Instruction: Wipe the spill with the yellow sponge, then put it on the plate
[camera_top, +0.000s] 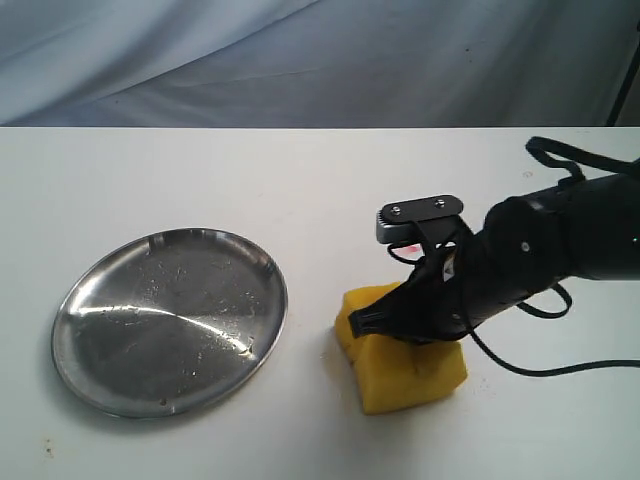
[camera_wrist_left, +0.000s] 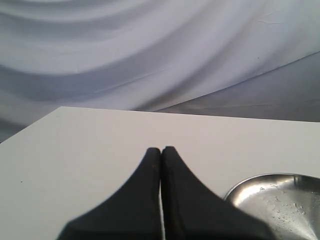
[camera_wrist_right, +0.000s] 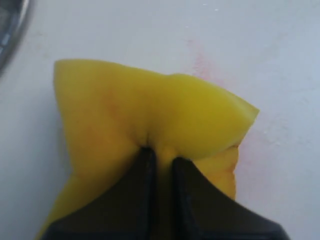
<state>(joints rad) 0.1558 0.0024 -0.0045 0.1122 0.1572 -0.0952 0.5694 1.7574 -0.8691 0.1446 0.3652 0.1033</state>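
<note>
The yellow sponge (camera_top: 405, 375) rests on the white table right of the plate (camera_top: 170, 318), squeezed in its middle by my right gripper (camera_top: 385, 318), which is shut on it. In the right wrist view the sponge (camera_wrist_right: 150, 107) bulges around the black fingers (camera_wrist_right: 145, 170), with faint pink smears (camera_wrist_right: 200, 60) on the table beside it. No tan puddle shows; the sponge and arm may cover it. My left gripper (camera_wrist_left: 161, 150) is shut and empty above bare table, the plate rim (camera_wrist_left: 260, 182) close by. The left arm is outside the exterior view.
A grey cloth backdrop (camera_top: 320, 60) hangs behind the table's far edge. Black cables (camera_top: 545, 300) loop around the right arm. A small red glow (camera_top: 410, 247) sits under the wrist camera mount. The plate (camera_wrist_right: 10, 30) edge shows in a corner of the right wrist view.
</note>
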